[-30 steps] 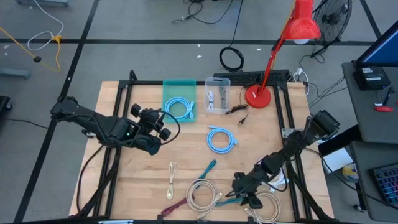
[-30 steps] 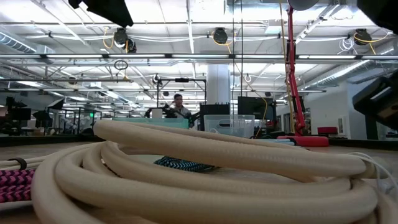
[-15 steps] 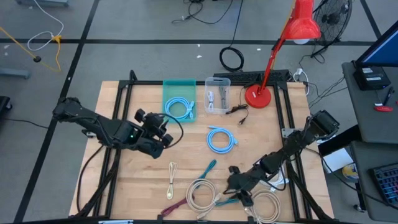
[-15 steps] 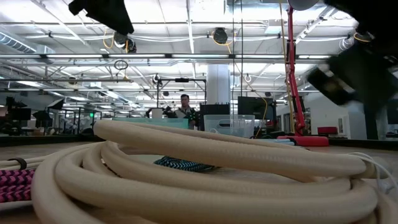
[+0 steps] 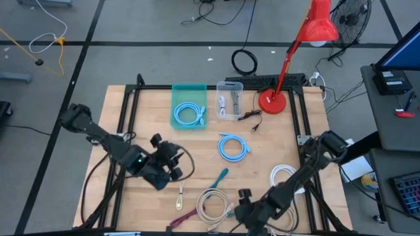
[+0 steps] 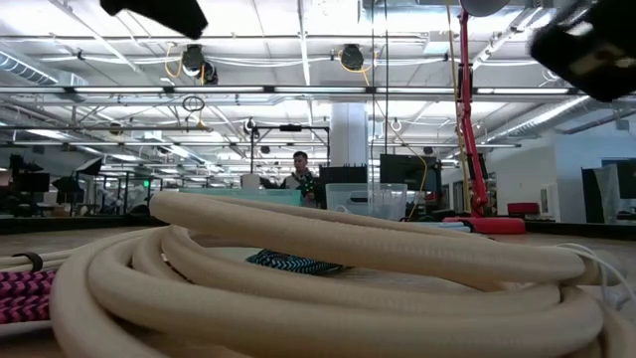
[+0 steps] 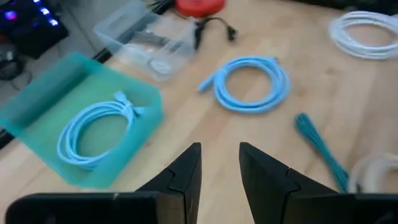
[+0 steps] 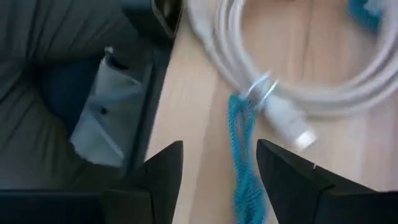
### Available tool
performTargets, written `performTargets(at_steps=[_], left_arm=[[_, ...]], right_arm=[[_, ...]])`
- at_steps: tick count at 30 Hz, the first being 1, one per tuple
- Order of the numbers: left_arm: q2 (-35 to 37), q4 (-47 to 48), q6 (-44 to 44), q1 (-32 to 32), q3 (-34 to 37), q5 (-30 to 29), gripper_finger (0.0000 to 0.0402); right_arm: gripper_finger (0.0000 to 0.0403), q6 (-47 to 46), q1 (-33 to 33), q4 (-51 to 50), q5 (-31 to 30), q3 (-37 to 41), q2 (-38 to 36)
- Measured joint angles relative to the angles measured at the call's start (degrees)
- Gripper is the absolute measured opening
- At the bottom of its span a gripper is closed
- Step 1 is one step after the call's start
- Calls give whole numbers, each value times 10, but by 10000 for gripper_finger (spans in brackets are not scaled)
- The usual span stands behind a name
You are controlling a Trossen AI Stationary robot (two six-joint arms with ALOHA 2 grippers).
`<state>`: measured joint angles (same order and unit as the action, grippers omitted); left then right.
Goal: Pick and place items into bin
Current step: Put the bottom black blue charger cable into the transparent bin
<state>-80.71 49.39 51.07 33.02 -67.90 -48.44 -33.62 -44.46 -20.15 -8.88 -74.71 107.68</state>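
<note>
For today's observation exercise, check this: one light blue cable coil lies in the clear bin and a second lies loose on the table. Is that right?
Not quite. The high view shows the first light blue coil lying in the teal bin, not the clear bin, which holds smaller pale cords. The second light blue coil does lie loose on the table.

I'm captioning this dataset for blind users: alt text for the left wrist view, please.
The left gripper, fingers apart and empty, hovers over a wooden table. Ahead, a teal bin holds a light blue cable coil; another light blue coil lies loose beside a clear bin.
</note>
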Motion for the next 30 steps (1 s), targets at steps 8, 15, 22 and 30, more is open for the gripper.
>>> performTargets(at_steps=[8,15,22,30], left_arm=[[1,-2,-2,14,-1,-19,113],[1,-1,-4,0,-1,-21,113],[1,-1,2,0,-1,-21,113],[1,-1,16,13,-1,-26,113]], right_arm=[[199,-58,-10,-36,-5,1,48],[198,-59,4,-82,-9,-2,56],[124,-75,12,-108,-8,-1,56],[25,-95,13,-149,-69,4,26]])
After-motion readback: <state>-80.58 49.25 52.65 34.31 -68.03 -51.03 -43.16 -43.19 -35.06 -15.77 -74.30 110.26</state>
